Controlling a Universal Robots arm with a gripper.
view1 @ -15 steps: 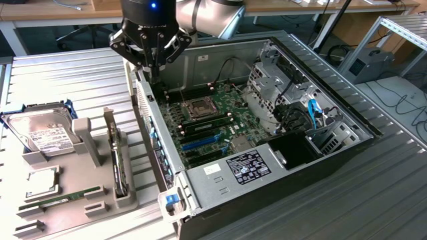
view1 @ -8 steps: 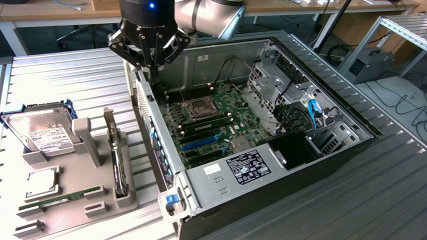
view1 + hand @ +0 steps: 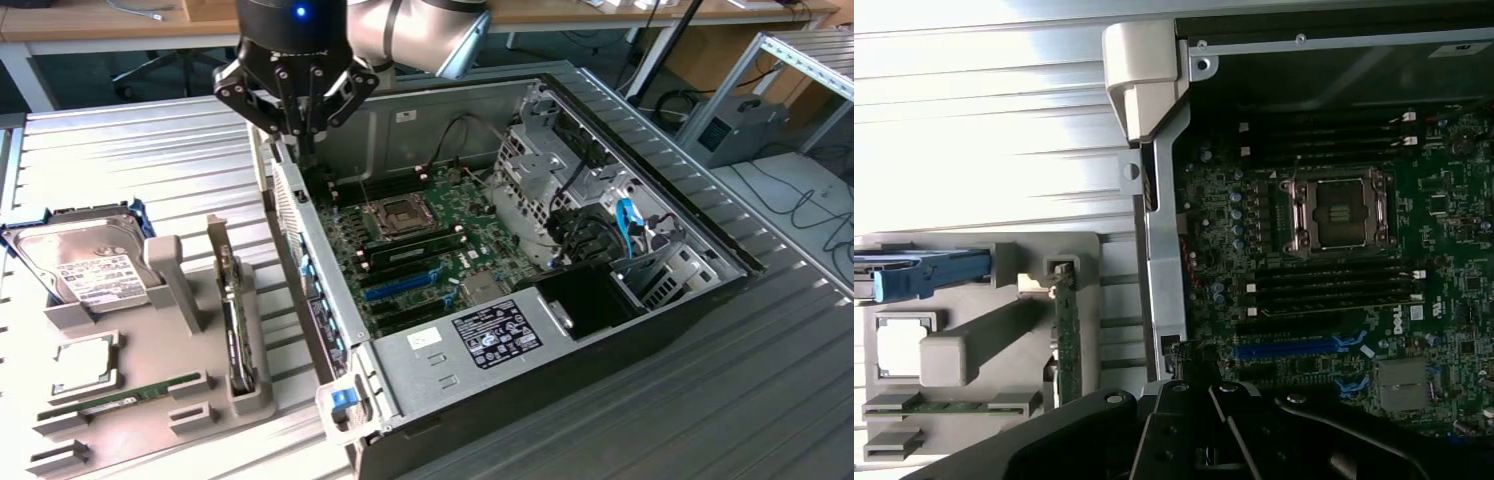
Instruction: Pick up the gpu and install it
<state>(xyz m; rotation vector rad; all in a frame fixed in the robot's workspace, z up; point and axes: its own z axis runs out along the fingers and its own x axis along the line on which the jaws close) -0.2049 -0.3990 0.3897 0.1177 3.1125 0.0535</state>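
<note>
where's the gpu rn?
Exterior view's left: the gpu stands on edge in the grey fixture tray, along the tray's side nearest the open computer case, with the hard drive farther to the left.

You see the gpu (image 3: 238, 330) edge-on in the gray holder (image 3: 140, 420), at eight o'clock in the exterior view, so its flat sides are hidden. The arm (image 3: 400, 25) is cut off at twelve o'clock. The computer case (image 3: 654, 335) is cut off at six o'clock. The words on the hard drive (image 3: 87, 272) are too small to read.
</note>
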